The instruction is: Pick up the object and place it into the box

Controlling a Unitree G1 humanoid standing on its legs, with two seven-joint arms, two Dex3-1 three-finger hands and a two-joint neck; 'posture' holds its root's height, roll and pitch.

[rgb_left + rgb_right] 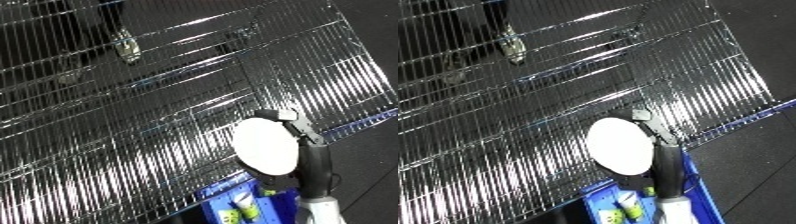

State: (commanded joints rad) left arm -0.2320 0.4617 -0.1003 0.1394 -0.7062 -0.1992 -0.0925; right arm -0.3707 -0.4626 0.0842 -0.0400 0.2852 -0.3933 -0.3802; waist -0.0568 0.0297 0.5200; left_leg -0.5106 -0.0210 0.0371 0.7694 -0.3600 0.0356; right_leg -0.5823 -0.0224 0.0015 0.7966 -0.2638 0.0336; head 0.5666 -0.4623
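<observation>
Left eye view: a chrome wire rack [107, 125] fills most of the frame, tilted so that its near edge runs from the lower left up towards the right. Near the rack's far left corner a person's pale shoe shows through the wires.

Further right, by the rack's near edge, a white oval disc [265, 146] shows with its flat face to the camera. It overlaps the rack's near edge and sits just above the far rim of the blue bin [693, 172], which shows at the bottom edge. The disc touches neither the rack nor the bin. Inside the bin lie some yellow-green things [631, 207], too small to name.

Just beyond the disc's upper right edge, the right robot hand [300, 131] shows only as grey and black parts against the wires. The hand is pinching the disc and holding it up. Its dark forearm [313, 167] runs down past the disc's right side to the bottom edge. Dark floor [373, 165] shows to the right of the rack.
</observation>
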